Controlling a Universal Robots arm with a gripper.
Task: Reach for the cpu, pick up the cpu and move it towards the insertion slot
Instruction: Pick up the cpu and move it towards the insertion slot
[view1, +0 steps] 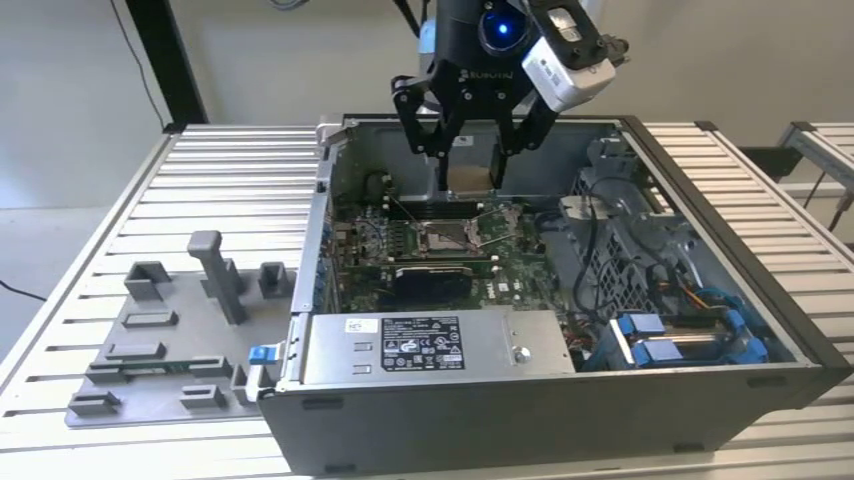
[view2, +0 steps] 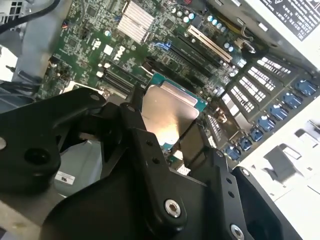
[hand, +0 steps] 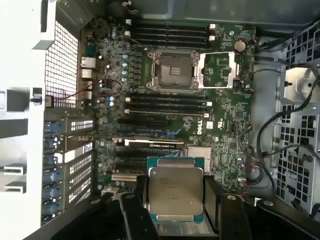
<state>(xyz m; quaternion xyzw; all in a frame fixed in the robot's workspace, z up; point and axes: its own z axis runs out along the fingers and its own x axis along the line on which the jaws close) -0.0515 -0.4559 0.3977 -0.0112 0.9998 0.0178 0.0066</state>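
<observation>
One arm reaches down from above the open computer case (view1: 694, 330), which lies on its side on the slatted worktop (view1: 200, 190). The claw (view1: 470, 170) hangs inside the case, over the green circuit board (view1: 521, 285), and its two black fingers (hand: 134, 220) are closed on the chip (view1: 470, 178), holding it by opposite edges. In both wrist views the chip (hand: 176, 192) sits clamped between the fingers with its metal face turned to the cameras and a thin green rim around it; in the second wrist view that face (view2: 167, 115) catches a bright glare.

The chip is up in the air, clear of the board. The socket (view1: 443, 237) lies below it and a little toward the exterior view's left, near the middle of the board. In the first wrist view the socket (hand: 172, 71) stands open, its metal frame (hand: 220, 70) swung out to one side, with black memory slots (hand: 165, 102) running alongside it. The chip and the socket are still apart.

A silver box with a white label (view1: 441, 345) fills the near edge of the case. Outside the case, toward the worktop's near corner on the exterior view's left, stands a grey plastic fixture (view1: 174, 330).
</observation>
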